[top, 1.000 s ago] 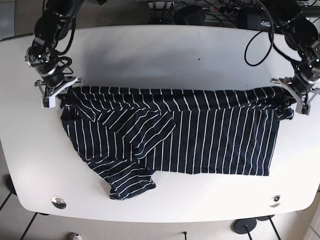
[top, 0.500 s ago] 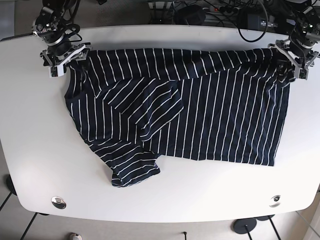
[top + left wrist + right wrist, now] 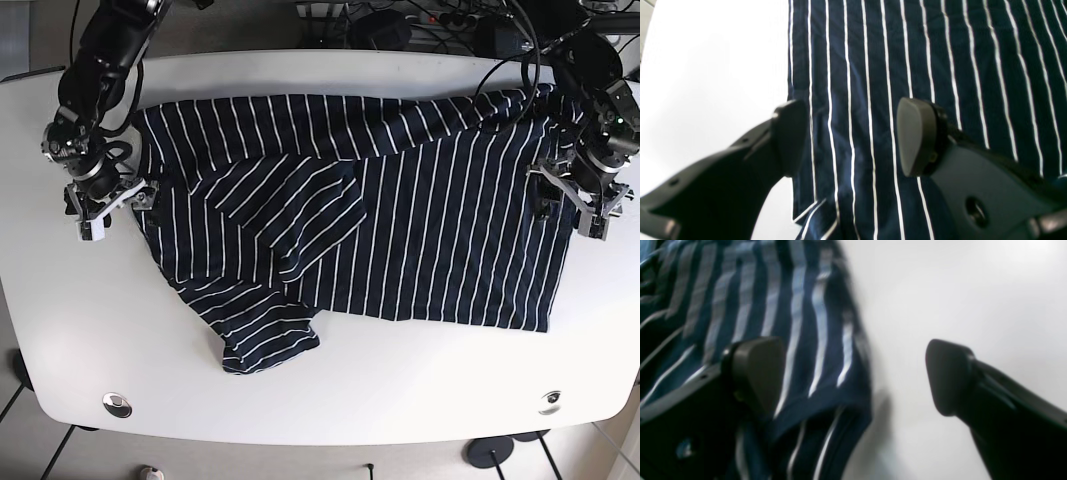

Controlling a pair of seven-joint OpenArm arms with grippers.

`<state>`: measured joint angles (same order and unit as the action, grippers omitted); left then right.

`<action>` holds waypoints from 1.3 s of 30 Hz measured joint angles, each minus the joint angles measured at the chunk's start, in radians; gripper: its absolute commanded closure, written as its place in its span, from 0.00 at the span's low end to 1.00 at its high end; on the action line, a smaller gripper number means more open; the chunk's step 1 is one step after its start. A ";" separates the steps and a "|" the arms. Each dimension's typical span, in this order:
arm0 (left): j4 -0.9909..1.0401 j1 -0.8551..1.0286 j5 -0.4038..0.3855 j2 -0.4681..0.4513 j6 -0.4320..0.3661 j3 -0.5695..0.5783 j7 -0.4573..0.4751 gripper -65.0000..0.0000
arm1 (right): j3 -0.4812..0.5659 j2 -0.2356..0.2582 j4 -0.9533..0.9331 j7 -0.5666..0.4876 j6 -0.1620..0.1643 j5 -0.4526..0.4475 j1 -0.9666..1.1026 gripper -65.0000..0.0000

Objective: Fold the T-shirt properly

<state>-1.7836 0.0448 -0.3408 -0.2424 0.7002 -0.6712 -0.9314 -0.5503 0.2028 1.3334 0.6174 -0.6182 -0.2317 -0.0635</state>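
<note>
White table (image 3: 320,400); cables (image 3: 420,25) behind it.

base overhead, wrists close (shared shirt (image 3: 400,190))

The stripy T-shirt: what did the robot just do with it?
Both pincers, left and right, pulled the T-shirt's top edge to the far side of the table, let go, and came back down its sides, open. The bunched sleeve at the near edge stayed put.

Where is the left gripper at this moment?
In the base view the left gripper is on the right side, open, over the right edge of the striped T-shirt on the white table.
</note>
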 measured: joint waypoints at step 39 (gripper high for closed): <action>1.294 -0.572 0.258 -0.205 -0.146 0.186 0.633 0.40 | 0.143 -0.042 -0.122 -0.030 0.007 -0.020 -0.053 0.96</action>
<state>-0.4900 -0.5270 -0.0826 -0.4477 0.5537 -0.4850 -0.2985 -0.4076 0.1608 1.2118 0.5877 -0.6109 -0.2516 -0.1165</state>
